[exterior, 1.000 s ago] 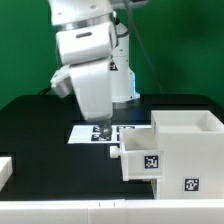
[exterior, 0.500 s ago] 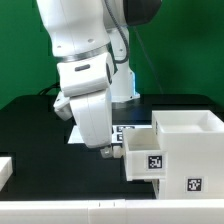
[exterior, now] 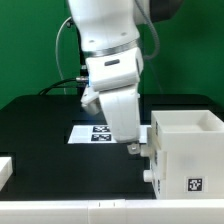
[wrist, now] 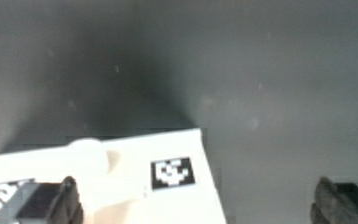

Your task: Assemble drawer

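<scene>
The drawer (exterior: pixel 149 172) sits almost wholly inside the larger white tagged box (exterior: pixel 186 150) at the exterior view's right; only a sliver of its front shows beside the box. My gripper (exterior: pixel 135 149) hangs right against that front, on the box's left side. In the wrist view the drawer's white face (wrist: pixel 105 170) with its black-and-white tag (wrist: pixel 172 172) and a small round knob (wrist: pixel 87 147) lies below the gripper (wrist: pixel 201 205). The two dark fingers (wrist: pixel 51 200) stand wide apart; the gripper is open and holds nothing.
The marker board (exterior: pixel 92 133) lies on the black table behind the arm. A white part (exterior: pixel 5 170) sits at the exterior view's left edge. The box carries a tag (exterior: pixel 193 184) on its front. A white ledge runs along the front.
The arm has swung to the exterior view's right. The drawer, which stuck out of the box with its tag showing, has slid into the box.
</scene>
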Tool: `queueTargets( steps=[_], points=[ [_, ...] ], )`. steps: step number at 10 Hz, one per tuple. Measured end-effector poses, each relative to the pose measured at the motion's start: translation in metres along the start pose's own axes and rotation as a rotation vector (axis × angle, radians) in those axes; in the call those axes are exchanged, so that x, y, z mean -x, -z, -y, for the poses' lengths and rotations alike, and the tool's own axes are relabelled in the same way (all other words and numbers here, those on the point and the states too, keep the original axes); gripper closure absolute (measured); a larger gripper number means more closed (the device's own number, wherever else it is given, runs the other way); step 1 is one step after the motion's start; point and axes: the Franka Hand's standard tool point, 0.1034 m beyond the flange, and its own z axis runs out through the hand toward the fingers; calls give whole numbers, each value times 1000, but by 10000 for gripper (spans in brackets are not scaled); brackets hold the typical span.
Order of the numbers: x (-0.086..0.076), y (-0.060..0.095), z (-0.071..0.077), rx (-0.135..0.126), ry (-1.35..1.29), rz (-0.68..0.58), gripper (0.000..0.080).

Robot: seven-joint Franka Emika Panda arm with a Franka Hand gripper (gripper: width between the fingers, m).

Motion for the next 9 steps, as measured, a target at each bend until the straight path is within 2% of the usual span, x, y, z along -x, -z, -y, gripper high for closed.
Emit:
queueTargets(
  steps=[1, 4, 6, 7, 9],
  points=[
    [-1, -1, 0, 10, -24, 1, 151],
    [8, 0, -1, 11, -34, 3, 151],
    [20, 8, -2, 14, -39, 8, 151],
    [25, 15, -3, 26, -44, 14, 151],
    [26, 16, -2, 28, -48, 15, 151]
  ],
)
